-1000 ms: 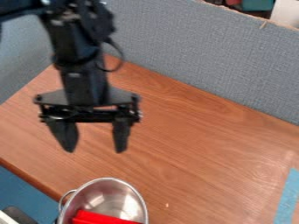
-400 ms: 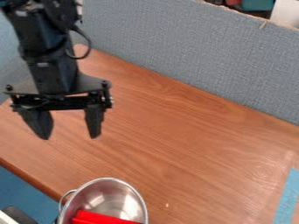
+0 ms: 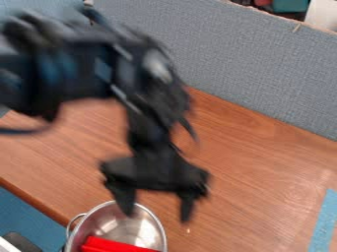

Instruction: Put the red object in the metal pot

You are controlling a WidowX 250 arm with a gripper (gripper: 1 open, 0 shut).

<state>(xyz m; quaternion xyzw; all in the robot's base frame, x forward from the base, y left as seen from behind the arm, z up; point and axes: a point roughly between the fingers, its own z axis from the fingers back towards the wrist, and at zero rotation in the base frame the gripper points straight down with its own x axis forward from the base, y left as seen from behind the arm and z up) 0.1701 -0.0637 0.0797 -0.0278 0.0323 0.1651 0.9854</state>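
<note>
The metal pot (image 3: 142, 228) stands at the table's front edge, bottom centre of the camera view. The red object (image 3: 95, 243) shows inside it, at the lower left of its bowl, cut off by the picture's edge. My gripper (image 3: 157, 201) hangs just above the pot's far rim, pointing down. Its two dark fingers (image 3: 128, 201) stand wide apart and hold nothing. The arm is smeared by motion blur and reaches in from the upper left.
The wooden table (image 3: 263, 167) stretches to the right and back. A grey-blue fabric wall (image 3: 224, 59) runs along its far side. A light blue strip (image 3: 328, 221) borders the table at the right.
The arm swung from the left side of the table to the right and forward. The gripper now hangs over the pot, still open.
</note>
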